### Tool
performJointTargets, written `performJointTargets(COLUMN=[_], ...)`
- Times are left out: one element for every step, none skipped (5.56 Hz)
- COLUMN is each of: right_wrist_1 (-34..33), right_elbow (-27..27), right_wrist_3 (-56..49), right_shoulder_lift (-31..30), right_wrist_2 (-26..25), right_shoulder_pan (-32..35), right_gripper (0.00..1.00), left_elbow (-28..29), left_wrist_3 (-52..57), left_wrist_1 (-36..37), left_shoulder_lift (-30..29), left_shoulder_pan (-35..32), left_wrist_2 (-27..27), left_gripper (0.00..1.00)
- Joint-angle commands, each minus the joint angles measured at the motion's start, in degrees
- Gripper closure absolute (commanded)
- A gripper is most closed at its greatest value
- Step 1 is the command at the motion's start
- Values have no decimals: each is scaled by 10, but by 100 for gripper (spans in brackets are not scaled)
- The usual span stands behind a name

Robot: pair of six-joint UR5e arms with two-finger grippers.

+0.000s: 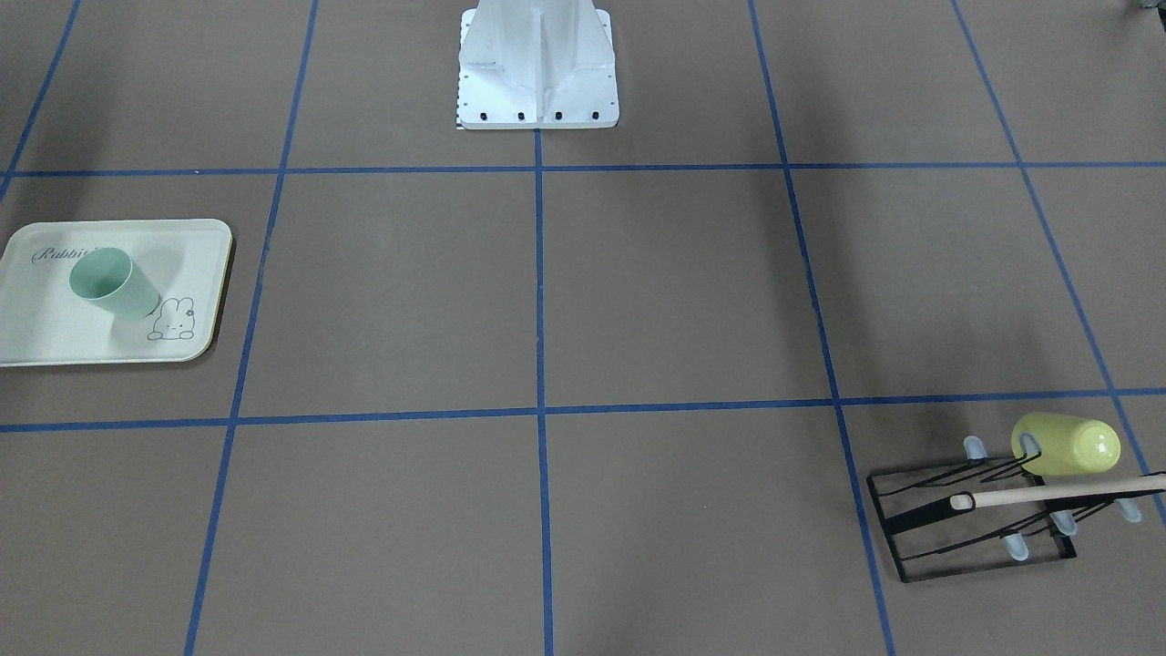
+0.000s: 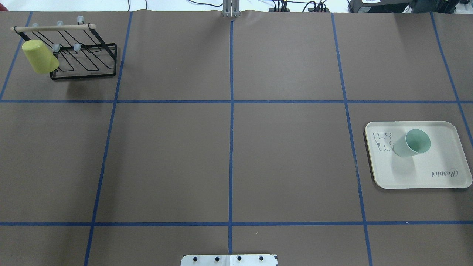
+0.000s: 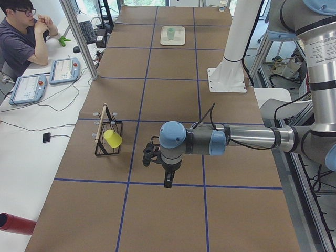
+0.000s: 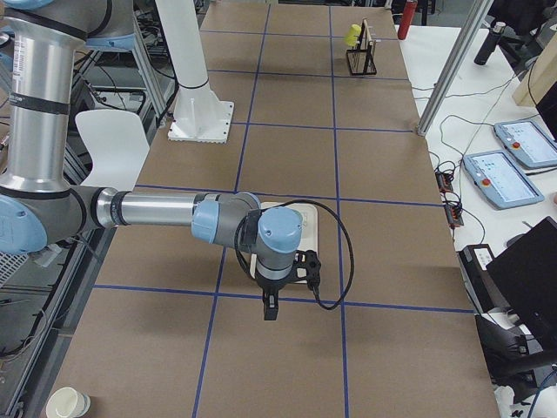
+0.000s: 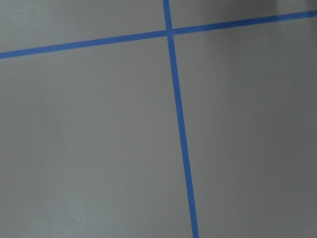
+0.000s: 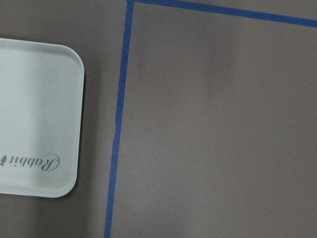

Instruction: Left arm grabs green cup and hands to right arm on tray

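The pale mint-green cup stands upright on the cream tray, next to the bunny drawing. Both also show in the overhead view: the cup and the tray. No gripper touches the cup. My left gripper hangs above bare table near a tape crossing, far from the tray. My right gripper hangs just off the tray's corner. Both grippers show only in side views, so I cannot tell if they are open or shut.
A black wire rack with a wooden bar stands at the table's far left corner, with a brighter yellow-green cup hung on it. The robot's white base stands at mid table edge. An operator sits beside the table.
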Motion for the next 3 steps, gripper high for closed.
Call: performJointTargets(right_wrist_1=[0,0,0], right_elbow=[6,10,10], right_wrist_3=[14,16,16], right_shoulder_lift=[2,2,2], right_wrist_2=[1,1,2], right_shoulder_pan=[0,0,0], right_gripper=[0,0,0], left_elbow=[-3,-4,-6], left_wrist_3=[2,3,3], left_wrist_1=[0,-2,-2], left_shoulder_lift=[3,5,6], left_shoulder_pan=[-1,0,-1], left_wrist_2=[2,3,3], left_gripper=[0,0,0])
